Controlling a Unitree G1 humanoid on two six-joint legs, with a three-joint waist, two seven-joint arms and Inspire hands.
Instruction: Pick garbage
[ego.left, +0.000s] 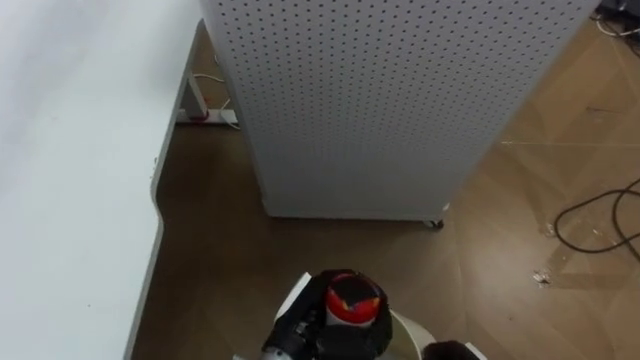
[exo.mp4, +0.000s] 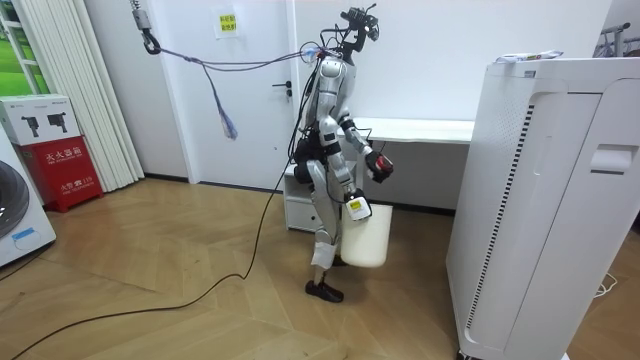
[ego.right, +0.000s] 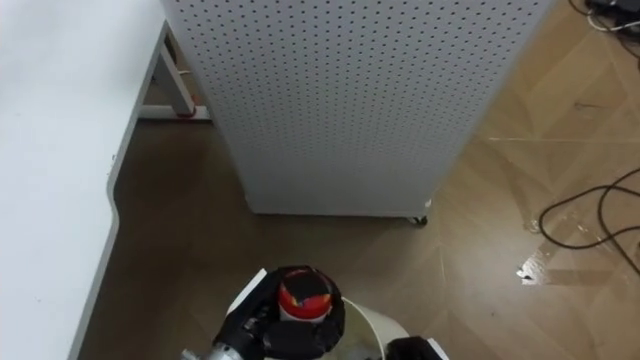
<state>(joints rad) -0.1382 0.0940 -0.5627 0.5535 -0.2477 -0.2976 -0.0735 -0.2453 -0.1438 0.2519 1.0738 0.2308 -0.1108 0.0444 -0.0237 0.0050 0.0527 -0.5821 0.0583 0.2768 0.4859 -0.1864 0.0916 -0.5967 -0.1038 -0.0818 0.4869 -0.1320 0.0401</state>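
Note:
A round red piece of garbage (ego.left: 351, 299) sits in my left hand (ego.left: 318, 330) at the bottom of the left eye view, dark fingers curled round it. Just under that hand shows the curved rim of a white bin (ego.left: 412, 331). In the room view I stand on the wooden floor facing the view's right, with the left hand (exo.mp4: 380, 167) raised at waist height above the white bin (exo.mp4: 368, 238). My right hand (exo.mp4: 357, 208) hangs lower, close to the bin's top edge; a dark bit of it (ego.left: 452, 351) shows at the lower right.
A white perforated cabinet (ego.left: 380, 100) stands straight ahead on small castors. A white desk (ego.left: 70, 160) runs along my left. Dark cables (ego.left: 600, 220) lie on the floor to the right. A thin pale cable lies by the desk leg.

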